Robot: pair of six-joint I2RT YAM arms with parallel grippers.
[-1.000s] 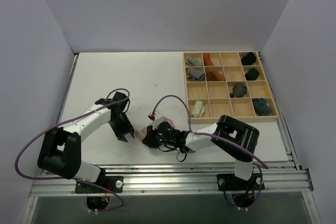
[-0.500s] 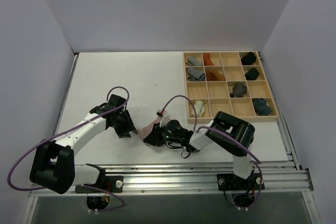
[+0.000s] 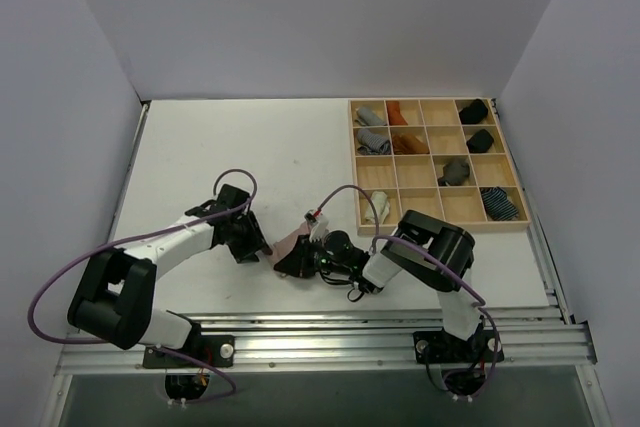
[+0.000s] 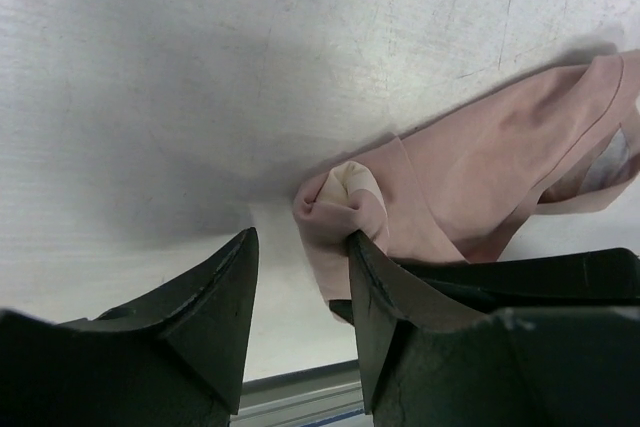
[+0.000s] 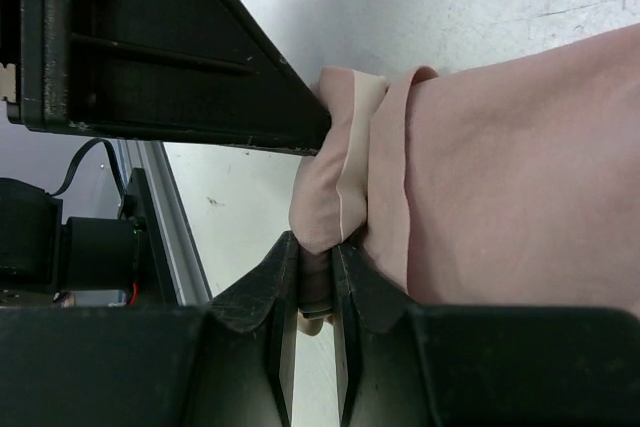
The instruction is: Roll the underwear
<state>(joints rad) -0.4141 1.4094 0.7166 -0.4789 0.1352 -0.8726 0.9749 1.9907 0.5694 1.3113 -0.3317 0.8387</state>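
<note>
The dusty pink underwear (image 4: 490, 162) lies partly flat on the white table, its near end bunched into a small fold (image 4: 335, 209). My right gripper (image 5: 318, 247) is shut on that folded edge (image 5: 335, 202); in the top view it sits low at the table's front (image 3: 296, 263). My left gripper (image 4: 300, 237) is open beside the fold, its right finger (image 4: 385, 292) touching the cloth and its left finger (image 4: 215, 297) over bare table. From above, the left gripper (image 3: 250, 245) is just left of the pink cloth (image 3: 291, 243). A pale yellow-green underwear roll (image 3: 377, 207) sits in a tray compartment.
A wooden compartment tray (image 3: 440, 228) stands at the right, holding grey, rust, black and blue-striped rolls. The aluminium rail (image 3: 330, 332) runs along the front edge, close in front of both grippers. The left gripper's finger (image 5: 180, 47) fills the top left of the right wrist view.
My left gripper has moved right to the pink underwear's bunched end and its jaws have widened. The right gripper, still shut on the cloth, stayed almost in place.
</note>
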